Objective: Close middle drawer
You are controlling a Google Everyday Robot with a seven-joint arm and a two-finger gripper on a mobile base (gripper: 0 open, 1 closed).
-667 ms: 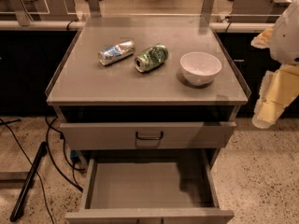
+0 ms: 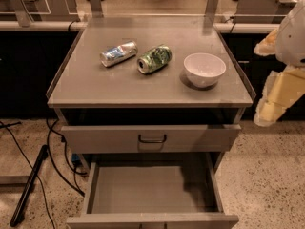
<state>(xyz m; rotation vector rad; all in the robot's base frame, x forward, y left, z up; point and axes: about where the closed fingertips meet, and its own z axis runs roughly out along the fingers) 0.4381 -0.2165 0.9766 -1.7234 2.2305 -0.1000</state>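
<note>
The grey metal cabinet (image 2: 95, 92) has its middle drawer (image 2: 152, 190) pulled far out, a wide shallow empty tray with a low front panel (image 2: 152, 220) at the bottom edge of the view. Above it the taller-fronted top drawer (image 2: 95, 138) with a black handle (image 2: 152, 139) stands slightly out. My gripper (image 2: 272, 106), cream-coloured on the white arm (image 2: 295, 32), hangs at the right edge beside the cabinet's right side. It is well higher than the top drawer and touches nothing. The third drawer is out of view.
On the cabinet top lie a crushed silver can (image 2: 118, 53) and a green can (image 2: 154, 58), and a white bowl (image 2: 204, 69) stands there. Black cables (image 2: 52, 147) and a dark pole (image 2: 28, 185) lie on the speckled floor at left. Dark counters run behind.
</note>
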